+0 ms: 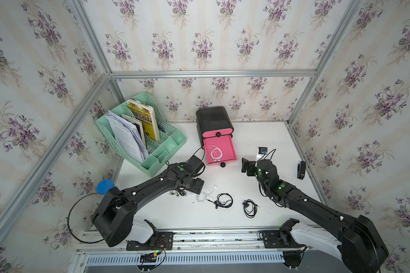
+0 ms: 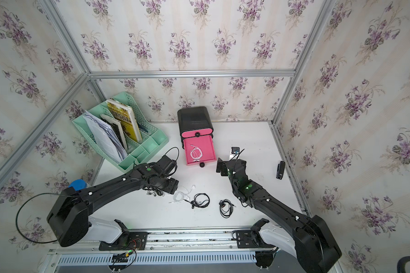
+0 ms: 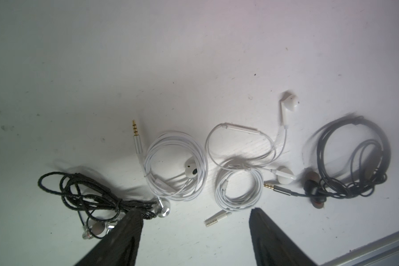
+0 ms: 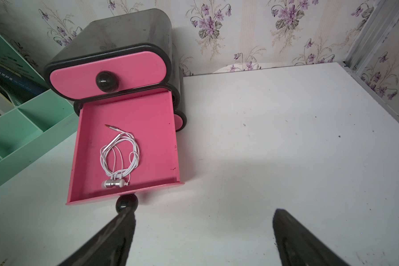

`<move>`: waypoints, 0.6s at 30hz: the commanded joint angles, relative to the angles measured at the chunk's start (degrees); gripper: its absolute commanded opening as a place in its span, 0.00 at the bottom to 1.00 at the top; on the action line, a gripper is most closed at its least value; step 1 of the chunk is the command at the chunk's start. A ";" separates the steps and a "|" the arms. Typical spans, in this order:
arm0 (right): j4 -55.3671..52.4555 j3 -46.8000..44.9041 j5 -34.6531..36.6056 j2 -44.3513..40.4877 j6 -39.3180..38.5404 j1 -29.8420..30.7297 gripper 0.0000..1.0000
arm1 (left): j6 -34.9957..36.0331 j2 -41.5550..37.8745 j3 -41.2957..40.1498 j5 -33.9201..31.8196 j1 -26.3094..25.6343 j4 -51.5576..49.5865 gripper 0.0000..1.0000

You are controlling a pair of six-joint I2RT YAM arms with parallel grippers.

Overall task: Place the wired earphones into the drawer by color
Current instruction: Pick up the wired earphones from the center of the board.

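Several wired earphones lie in a row on the white table. In the left wrist view they are a black braided bundle with silver buds, two white coils and a dark grey coil. My left gripper hangs open just above them. One fingertip overlaps the black bundle and a white jack plug lies between the jaws. The pink drawer is pulled out and holds white earphones. My right gripper is open and empty, beside the drawer's black knob.
The black drawer cabinet has a shut upper pink drawer. A green file rack with books stands at the back left. A black stapler and a small black device lie on the right. Another black coil lies nearer the front.
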 commanded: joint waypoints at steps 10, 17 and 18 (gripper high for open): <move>0.50 0.24 1.91 1.03 0.54 -0.01 0.97 | 3.71 6.87 1.38 -1.62 -0.29 1.19 0.59; 0.44 0.23 2.39 1.00 0.49 -0.02 0.97 | 4.46 8.80 1.03 -2.24 -0.31 1.91 0.50; 0.49 0.24 2.40 1.00 0.47 0.06 0.97 | 4.65 9.12 1.03 -2.33 -0.31 1.98 0.50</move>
